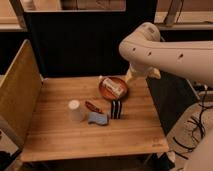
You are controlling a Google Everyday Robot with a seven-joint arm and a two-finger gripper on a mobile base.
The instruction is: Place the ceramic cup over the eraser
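The gripper (pixel 136 75) sits right of centre in the frame, under the bulky off-white robot arm (pixel 170 52) that reaches in from the right edge. It hangs well above the far right rim of the reddish-brown round bowl (pixel 103 93), and whether it is apart or together cannot be told. It holds nothing that can be seen.

The bowl stands on the light wooden butcher-block table (pixel 55 137), toward the table's far right side. Inside it lies a pale, oblong packet-like item (pixel 113 87), set at a slant across the bowl's middle; what it is cannot be made out.

The small plain off-white tapered ceramic cup (pixel 75 110) stands upright left of centre on the table. Whether its mouth faces up or down is not clear, and its inside is not visible.

The small upright eraser with vertical black and white stripes (pixel 116 109) stands near the middle of the table, just in front of the bowl and uncovered. Between the cup and the eraser are two things: a reddish-brown oval object (pixel 93 106) and, just in front of it, a flat light-blue piece (pixel 98 118), whose right end comes close to the eraser.

A tan upright panel (pixel 17 95) borders the table's left edge.
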